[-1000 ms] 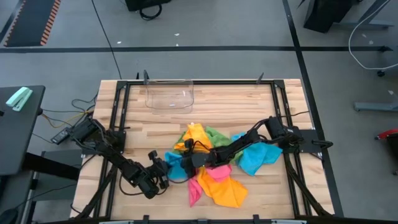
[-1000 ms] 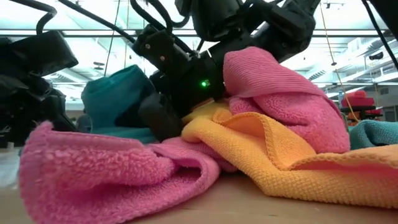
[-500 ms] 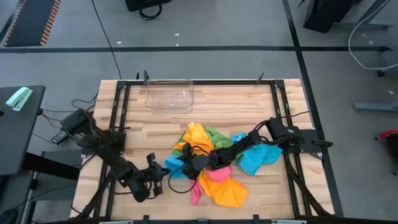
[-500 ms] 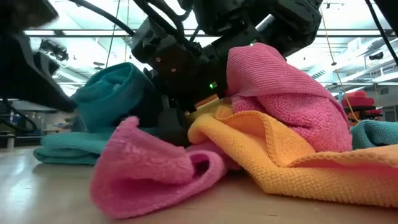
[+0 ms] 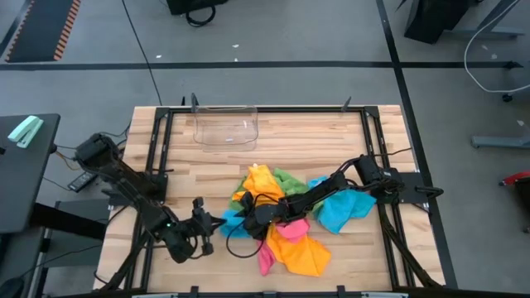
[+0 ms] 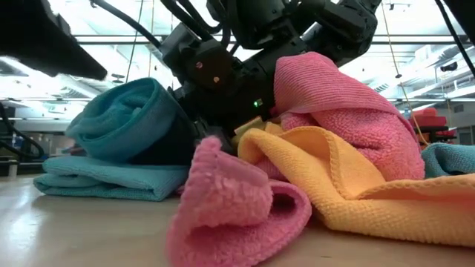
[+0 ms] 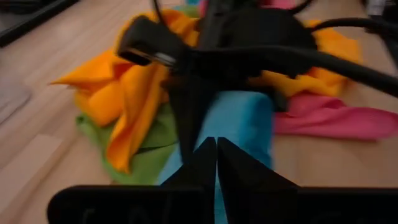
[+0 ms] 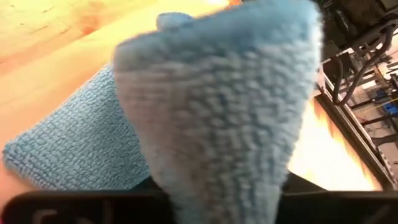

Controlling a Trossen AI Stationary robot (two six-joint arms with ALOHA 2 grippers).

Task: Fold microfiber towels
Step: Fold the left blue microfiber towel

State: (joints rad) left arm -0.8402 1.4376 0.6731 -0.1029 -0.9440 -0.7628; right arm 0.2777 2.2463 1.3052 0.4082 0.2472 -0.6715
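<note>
Near edge, low view: pink towel (image 6: pixel 237 215) is lying curled at the front w/ an orange-yellow towel (image 6: pixel 356 185) draping just beside it, touching. No brand, label or writing is showing anywhere legible. Left gripper (image 5: pixel 201 225) is raised above the table's front-left, fingers (image 7: pixel 214 163) pressed together w/ nothing between them, pointing at a blue towel (image 7: pixel 239 127) just ahead. Right gripper (image 5: pixel 251 213) is reaching across into the middle of the pile; blue cloth is filling its wrist view right at the fingers, but can't tell if they're apart or clamped. Behind: green towel (image 5: pixel 287 178) and more orange at the pile's back. Farthest: clear plastic bin (image 5: pixel 226 126) standing near the table (image 5: pixel 298 136) far edge, well apart from the pile
</note>
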